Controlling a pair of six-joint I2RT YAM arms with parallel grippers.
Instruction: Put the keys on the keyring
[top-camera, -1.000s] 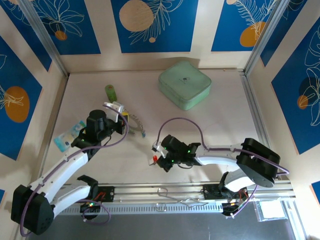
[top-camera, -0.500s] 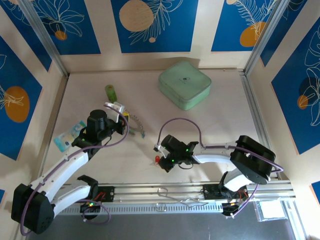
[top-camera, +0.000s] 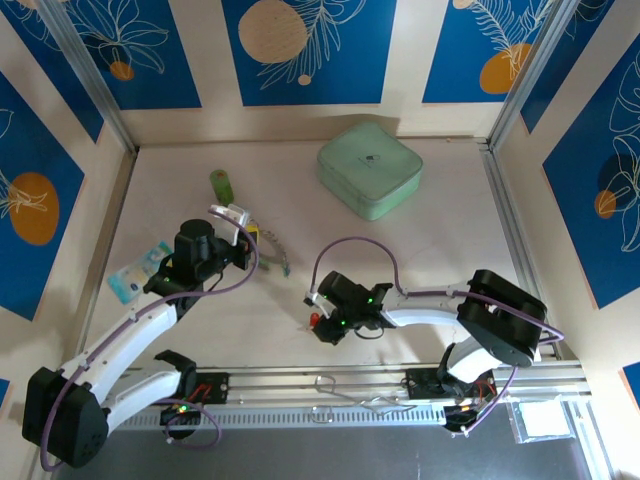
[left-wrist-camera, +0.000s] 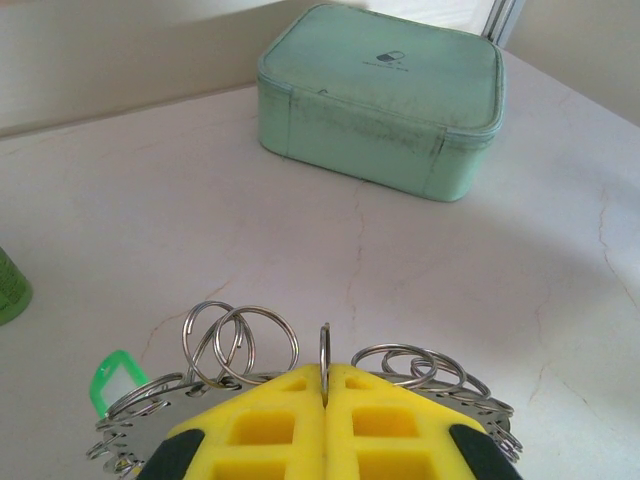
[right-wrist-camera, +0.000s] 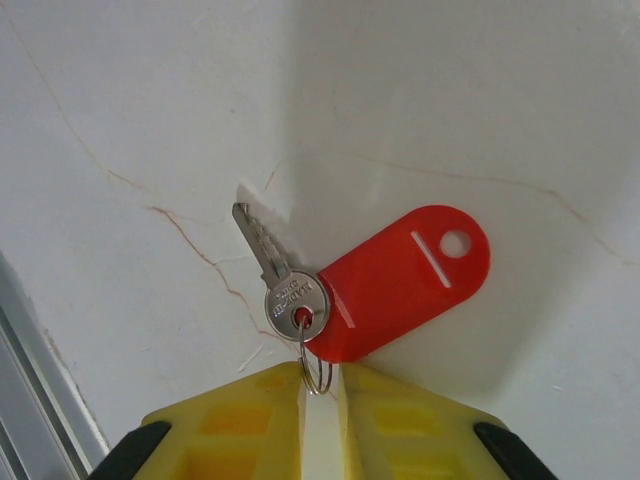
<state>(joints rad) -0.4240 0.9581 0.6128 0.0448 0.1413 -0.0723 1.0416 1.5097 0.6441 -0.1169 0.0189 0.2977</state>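
Observation:
My left gripper (left-wrist-camera: 325, 372) is shut on one thin wire loop that stands upright on the keyring (left-wrist-camera: 135, 440), a silvery jagged-rimmed ring with several small loops and a pale green tag (left-wrist-camera: 112, 375). From above, the left gripper (top-camera: 243, 235) holds the keyring (top-camera: 270, 246) left of centre. A metal key (right-wrist-camera: 288, 296) with a red tag (right-wrist-camera: 400, 285) lies flat on the table. Its little split ring sits in the narrow gap between the yellow fingers of my right gripper (right-wrist-camera: 322, 375), whose jaws stand slightly apart. Seen from above, the right gripper (top-camera: 316, 316) is at the front centre.
A pale green box (top-camera: 369, 170) stands at the back centre. A green cylinder (top-camera: 221, 186) lies at the back left, and a bluish flat packet (top-camera: 140, 270) lies at the left. A metal rail (top-camera: 380, 380) runs along the near edge.
The right gripper's jaws have come slightly apart around the key's little ring, and the right arm has shifted a little. The left arm and keyring have not moved.

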